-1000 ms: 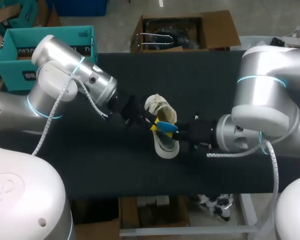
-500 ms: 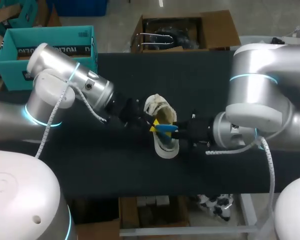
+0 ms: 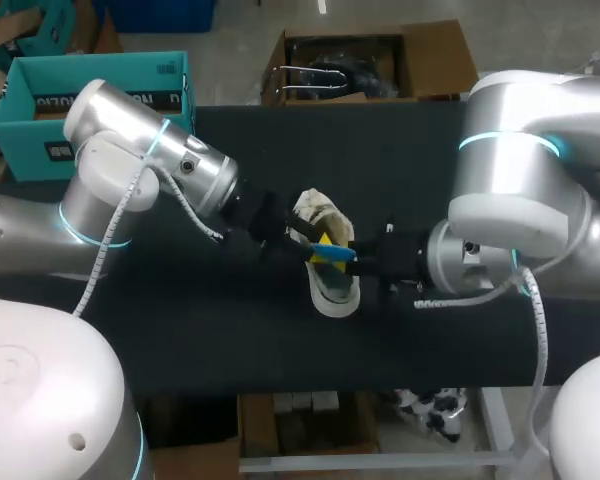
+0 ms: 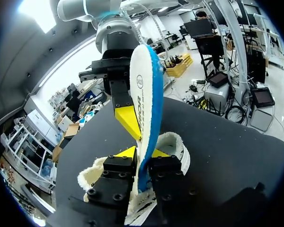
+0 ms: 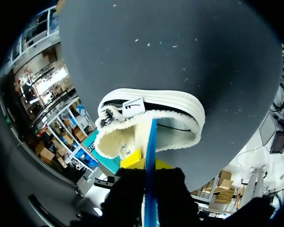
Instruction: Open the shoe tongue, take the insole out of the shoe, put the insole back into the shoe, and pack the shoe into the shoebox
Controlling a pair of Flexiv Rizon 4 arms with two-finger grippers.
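- Black tabletop (image 3: 410,160) carries the shoe (image 3: 336,294) mid-table.
- I see the insole (image 4: 144,85) on edge over the shoe, my left gripper (image 4: 142,153) opening around it.
- My right gripper (image 5: 148,162) seemingly clamps its other end.

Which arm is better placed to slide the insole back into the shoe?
Probably right: the right gripper grips the insole edge-on, aimed at the shoe mouth straight ahead. The left gripper is releasing it.
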